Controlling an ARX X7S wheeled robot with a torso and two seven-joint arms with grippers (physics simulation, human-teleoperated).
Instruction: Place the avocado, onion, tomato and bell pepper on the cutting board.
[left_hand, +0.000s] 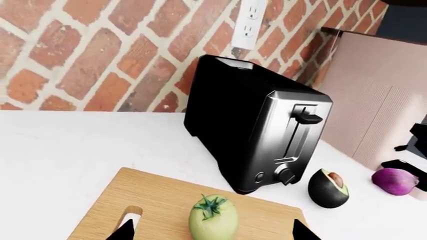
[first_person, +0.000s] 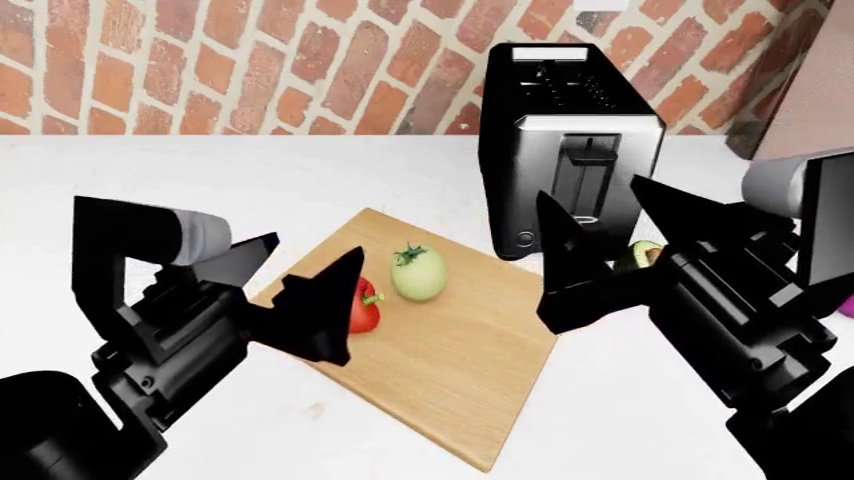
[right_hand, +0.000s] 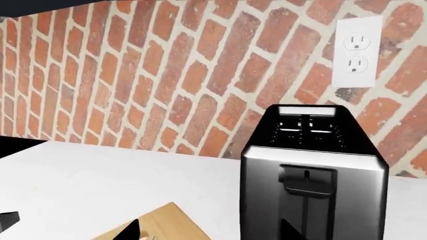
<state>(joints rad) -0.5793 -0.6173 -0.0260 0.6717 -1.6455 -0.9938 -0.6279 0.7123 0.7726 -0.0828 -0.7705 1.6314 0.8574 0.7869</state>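
Tomato (first_person: 418, 272) and bell pepper (first_person: 362, 304) sit on cutting board (first_person: 467, 350). Avocado (left_hand: 328, 188) and onion (left_hand: 395, 181) lie on table beside toaster (first_person: 567, 150). Both end effectors, left (first_person: 294, 290) and right (first_person: 621, 235), spread open, empty. Avocado half likely light, rind firm, slippery; grip across skin.

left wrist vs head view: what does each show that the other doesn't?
Only the left wrist view shows the wall outlet and the whole onion on the counter past the avocado.

Only the head view shows the bell pepper on the cutting board, partly behind the open left gripper, and the open right gripper.

Both show the tomato on the board, the toaster, the avocado off the board, and the brick wall.
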